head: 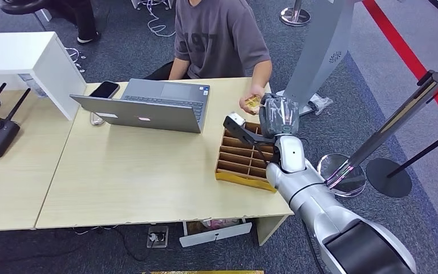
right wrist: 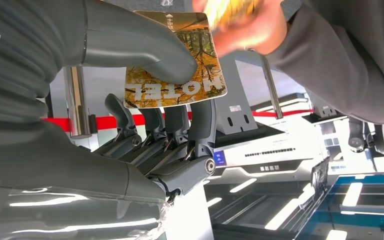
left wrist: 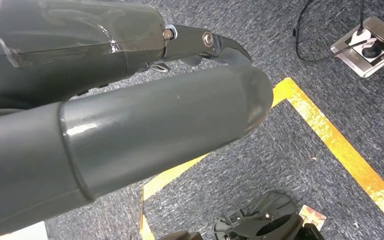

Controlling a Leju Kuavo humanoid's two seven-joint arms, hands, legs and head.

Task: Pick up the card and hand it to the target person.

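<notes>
We log one flat, glossy rectangular card with an autumn-leaf print and "HOTEL" lettering (right wrist: 175,65), pinched between the thumb and dark fingers (right wrist: 200,125) of our right hand (head: 278,114), raised beyond the light wooden counter (head: 137,171), its long axis running across the fingers. A seated person's hand (head: 252,103) is near its far end. Our left hand (left wrist: 130,125): empty, over the carpeted floor.

Table (head: 137,182) — laptop (head: 148,105), phone (head: 104,89), divided tray (head: 245,157).
</notes>
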